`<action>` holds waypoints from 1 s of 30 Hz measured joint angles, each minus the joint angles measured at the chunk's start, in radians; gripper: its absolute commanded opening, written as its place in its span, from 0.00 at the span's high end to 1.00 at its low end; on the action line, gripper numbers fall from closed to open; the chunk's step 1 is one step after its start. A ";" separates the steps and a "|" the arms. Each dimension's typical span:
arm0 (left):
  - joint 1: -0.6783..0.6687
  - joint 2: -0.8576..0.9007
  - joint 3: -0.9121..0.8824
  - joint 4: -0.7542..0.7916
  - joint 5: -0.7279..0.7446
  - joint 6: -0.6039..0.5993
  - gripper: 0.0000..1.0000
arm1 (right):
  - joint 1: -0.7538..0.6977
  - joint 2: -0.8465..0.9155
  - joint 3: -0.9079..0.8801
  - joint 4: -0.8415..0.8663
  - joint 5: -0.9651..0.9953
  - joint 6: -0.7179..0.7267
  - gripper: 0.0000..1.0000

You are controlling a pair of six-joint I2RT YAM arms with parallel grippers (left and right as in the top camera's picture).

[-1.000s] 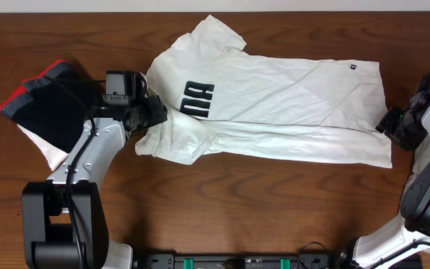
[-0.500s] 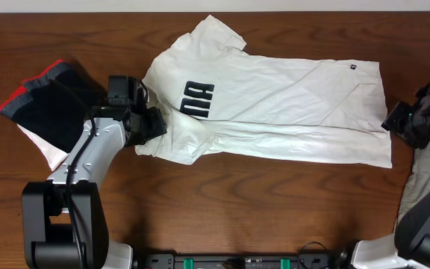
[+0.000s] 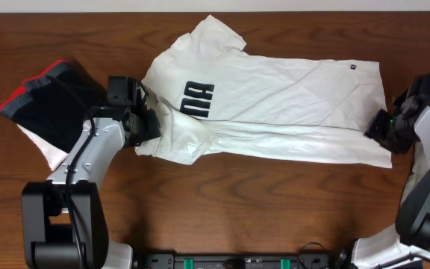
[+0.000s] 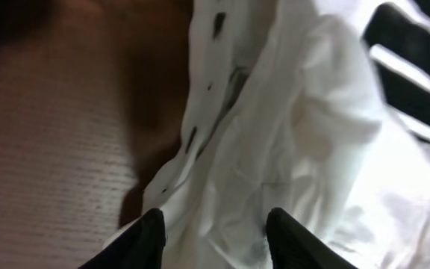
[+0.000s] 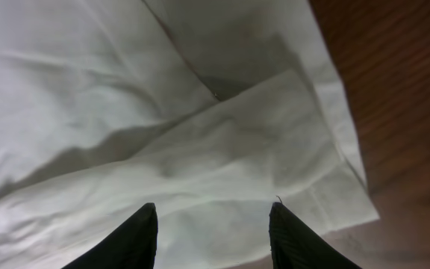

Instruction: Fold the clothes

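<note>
The white T-shirt [image 3: 275,112] lies partly folded lengthwise across the table, black lettering [image 3: 198,99] near its left end and a small dark tag [image 3: 353,67] at the upper right. My left gripper [image 3: 149,125] is open over the bunched collar end; the left wrist view shows its fingers [image 4: 215,232] straddling white cloth [image 4: 297,127]. My right gripper [image 3: 381,133] is open at the shirt's lower right hem corner; the right wrist view shows its fingers [image 5: 213,228] spread over the folded hem [image 5: 222,157].
A dark garment with a red edge [image 3: 47,101] lies at the left on a white cloth [image 3: 39,149]. Bare brown table [image 3: 275,209] runs along the front. The table's far edge is just above the shirt's sleeve [image 3: 219,30].
My right gripper moved left and down onto the shirt's lower right corner. My left gripper shifted slightly down over the last second and is still moving.
</note>
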 measured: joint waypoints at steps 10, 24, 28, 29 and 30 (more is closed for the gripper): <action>0.000 0.000 0.000 0.007 -0.015 0.003 0.57 | 0.000 0.024 -0.011 0.005 0.008 -0.001 0.59; 0.000 -0.040 0.000 -0.089 -0.033 -0.003 0.59 | 0.000 0.031 -0.012 -0.014 0.061 -0.004 0.60; -0.002 -0.170 0.001 -0.037 -0.033 -0.035 0.55 | 0.000 0.031 -0.012 -0.013 0.064 -0.004 0.60; -0.003 -0.203 0.001 -0.031 -0.033 -0.040 0.55 | 0.000 0.031 -0.012 -0.014 0.064 -0.004 0.60; -0.007 -0.236 0.001 -0.029 -0.034 -0.047 0.55 | 0.000 0.031 -0.012 -0.014 0.064 -0.004 0.60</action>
